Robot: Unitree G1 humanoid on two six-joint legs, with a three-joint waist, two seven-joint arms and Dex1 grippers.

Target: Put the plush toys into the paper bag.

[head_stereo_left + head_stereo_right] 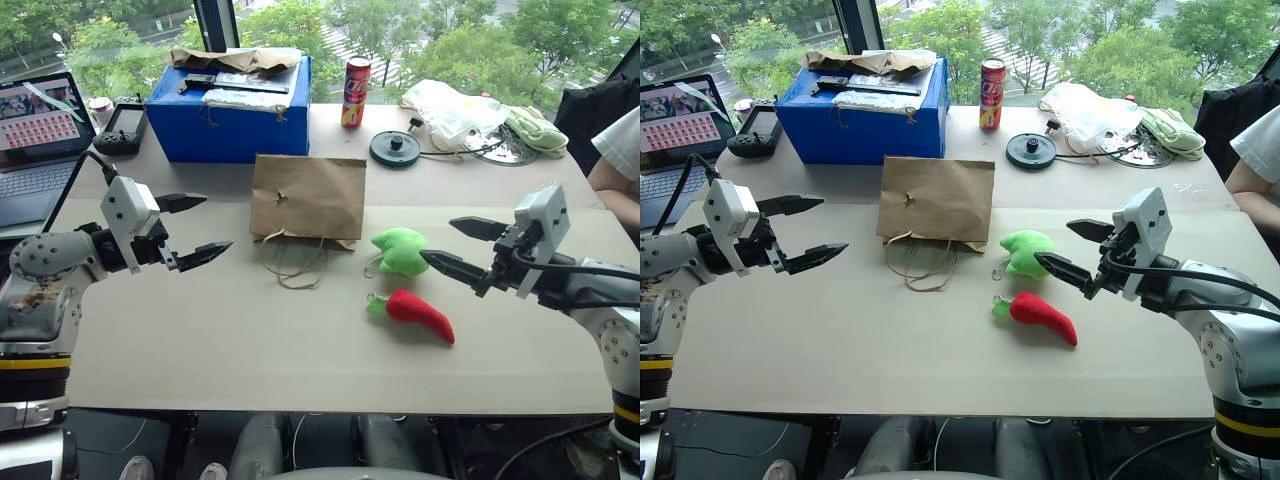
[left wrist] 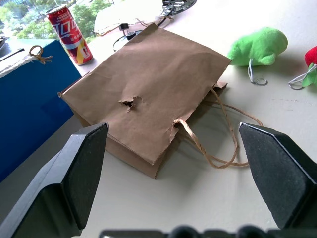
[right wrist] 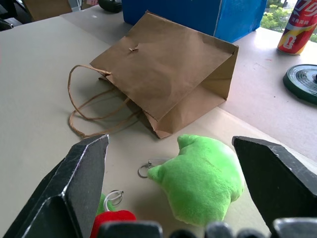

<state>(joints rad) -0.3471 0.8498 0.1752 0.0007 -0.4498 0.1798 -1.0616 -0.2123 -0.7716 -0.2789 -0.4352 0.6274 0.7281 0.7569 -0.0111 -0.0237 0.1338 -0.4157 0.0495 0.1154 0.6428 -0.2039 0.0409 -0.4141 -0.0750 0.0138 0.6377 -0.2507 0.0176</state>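
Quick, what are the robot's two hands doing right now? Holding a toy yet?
Left gripper: jaws open, holding nothing, above the table.
Right gripper: jaws open, holding nothing, beside the green plush toy.

Beige table (image 1: 200, 350) by window (image 1: 450, 30) (green trees outside); daylight; laptop (image 1: 40, 130) at corner.

Bag (image 2: 148, 94) is lying flat with a small tear, handles (image 2: 218, 144) flopped out, green toy (image 2: 258, 47) just beyond, soda can (image 2: 69, 33) behind.
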